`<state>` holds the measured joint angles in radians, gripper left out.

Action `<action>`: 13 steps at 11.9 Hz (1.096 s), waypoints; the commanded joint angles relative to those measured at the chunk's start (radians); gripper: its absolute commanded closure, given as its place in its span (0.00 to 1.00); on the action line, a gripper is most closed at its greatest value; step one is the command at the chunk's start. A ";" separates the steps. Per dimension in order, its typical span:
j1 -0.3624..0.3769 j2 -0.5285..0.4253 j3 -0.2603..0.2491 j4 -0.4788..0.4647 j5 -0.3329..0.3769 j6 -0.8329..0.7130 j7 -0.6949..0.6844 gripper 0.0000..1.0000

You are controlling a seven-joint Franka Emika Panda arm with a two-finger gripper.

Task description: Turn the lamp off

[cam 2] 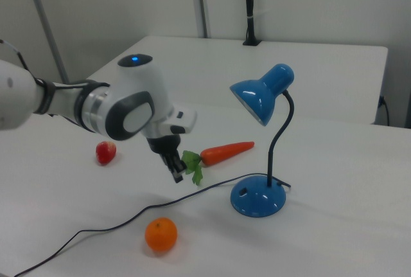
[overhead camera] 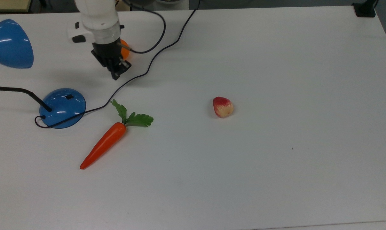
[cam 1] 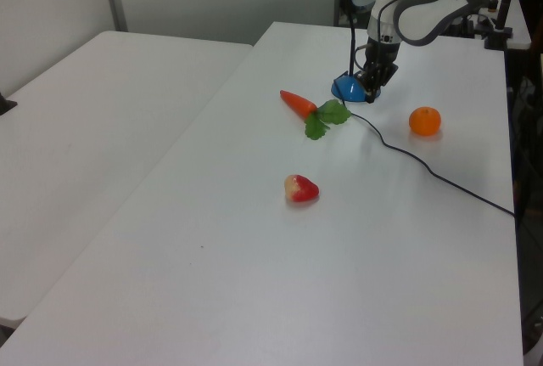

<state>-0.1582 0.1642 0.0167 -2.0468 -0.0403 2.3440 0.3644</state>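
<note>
Hand point(overhead camera: 117, 71) hangs above the bench point(overhead camera: 276, 159), upper left of the top view. Fingers closed together, holding nothing. Lamp point(overhead camera: 63, 107) base sits lower left of it, well apart.

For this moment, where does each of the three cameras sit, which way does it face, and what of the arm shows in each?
Top view: high above the white table, looking steeply down; the wrist and gripper hang at upper left, beside the lamp base.
Left view: beyond the table's far end, looking along it past the strawberry toward the arm.
Right view: low, at the lamp's side, facing across; the arm's forearm enters from the right view's left.
Shared: all three show the lamp, carrot, orange and cord.
</note>
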 commanded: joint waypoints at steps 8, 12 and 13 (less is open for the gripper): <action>0.253 -0.248 -0.244 0.227 0.092 -0.722 -0.431 0.36; 0.227 -0.278 -0.230 0.240 0.091 -0.801 -0.504 0.01; 0.206 -0.287 -0.227 0.246 0.091 -0.802 -0.504 0.00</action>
<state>0.0699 -0.1068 -0.2093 -1.8080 0.0382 1.5595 -0.1139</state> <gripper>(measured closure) 0.018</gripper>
